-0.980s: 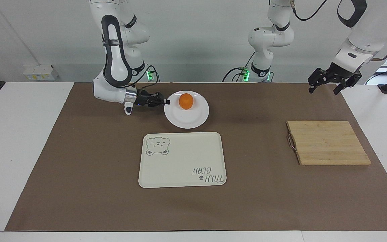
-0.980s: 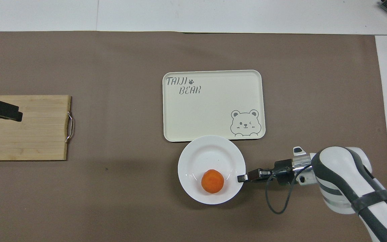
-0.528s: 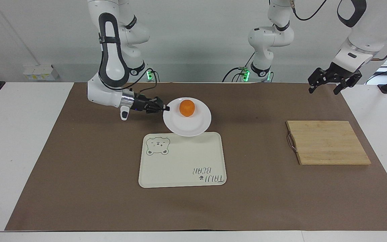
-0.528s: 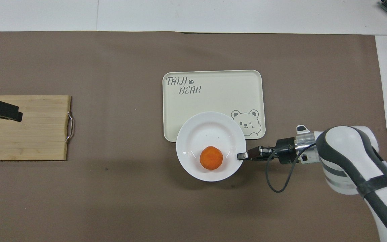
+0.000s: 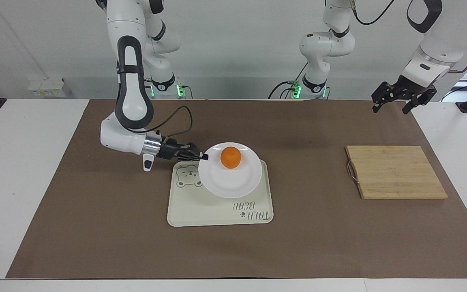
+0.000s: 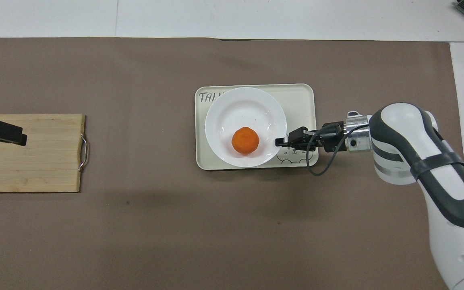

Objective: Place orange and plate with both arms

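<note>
White surface [image 5: 22, 170] under brown mat [image 5: 95, 227], pale wall. Glossy round white plate [image 5: 229, 182] bearing small orange fruit [image 5: 230, 157], gripped by clenched right end effector [image 5: 203, 156]; left end effector [image 5: 391, 99] released.

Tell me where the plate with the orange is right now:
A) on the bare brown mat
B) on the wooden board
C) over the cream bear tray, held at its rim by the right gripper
C: the plate carrying the orange is over the tray, its rim pinched by the right gripper.

orange [image 5: 230, 157] on plate [image 5: 230, 180], plate over tray [image 5: 217, 211], cutting board [image 5: 395, 172] toward left arm's end
</note>
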